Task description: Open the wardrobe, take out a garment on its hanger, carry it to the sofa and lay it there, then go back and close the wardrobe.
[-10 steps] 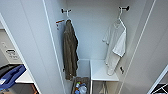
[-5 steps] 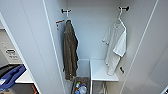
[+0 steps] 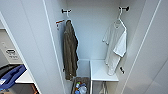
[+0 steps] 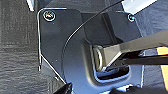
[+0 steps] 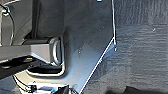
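No legible text, brand, number or sign is present. A small tag with a red edge [image 3: 59, 24] hangs inside the wardrobe [image 3: 35, 37] beside the coat [image 3: 70, 52]; any printing on it is too blurred to read. A dark oval mark [image 3: 10, 52] stands on the white panel at the far left of the head view; its characters cannot be made out. The bottles in the basket [image 3: 80, 87] carry coloured labels, none readable.

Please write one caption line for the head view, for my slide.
Open wardrobe: white T-shirt on a hanger at right, olive coat at left, low shelf beneath the T-shirt.
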